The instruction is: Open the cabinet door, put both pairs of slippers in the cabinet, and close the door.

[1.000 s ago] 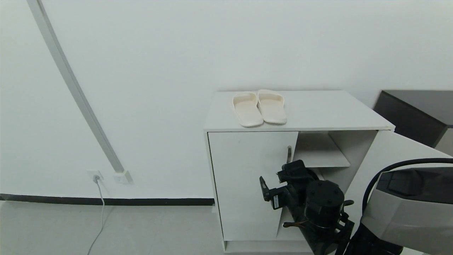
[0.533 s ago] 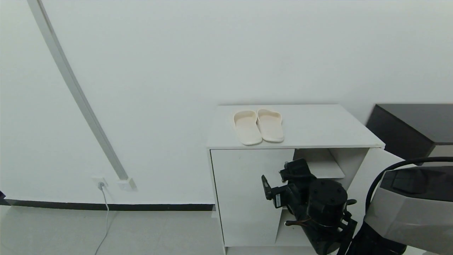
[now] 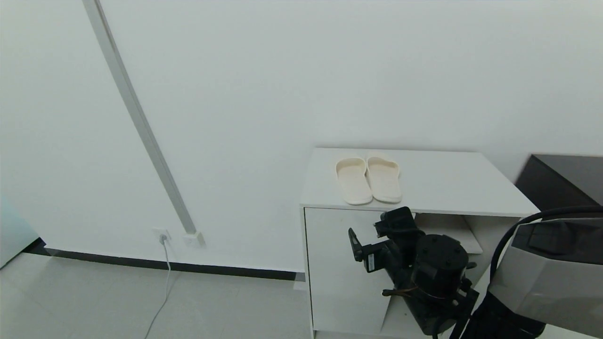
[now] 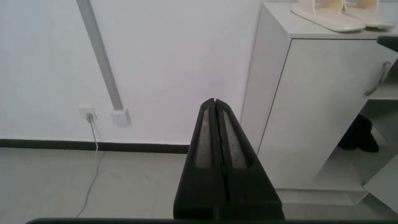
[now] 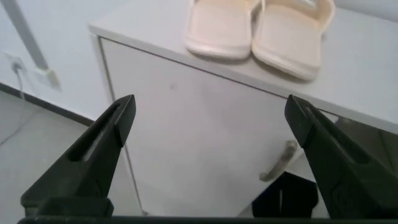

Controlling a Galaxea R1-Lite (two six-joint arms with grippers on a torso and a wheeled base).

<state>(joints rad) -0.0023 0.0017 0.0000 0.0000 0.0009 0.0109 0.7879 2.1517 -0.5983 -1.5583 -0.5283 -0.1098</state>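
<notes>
Two smooth cream slippers (image 3: 368, 180) lie paired on the boxy white cabinet (image 3: 438, 181); right tool (image 5: 211, 104), spread wide and empty, faces its front; left tool (image 4: 214, 106), pressed together, grips nothing.

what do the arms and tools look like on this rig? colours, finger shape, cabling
Left tool: black tapered fingers with grey strips along them. Right tool: plain black wedge-shaped fingers. Right arm: grey-white shell, black wrist with a round cap, and a black cable looping over it.

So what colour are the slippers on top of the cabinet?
Cream; the slippers show best in the right wrist view.
</notes>
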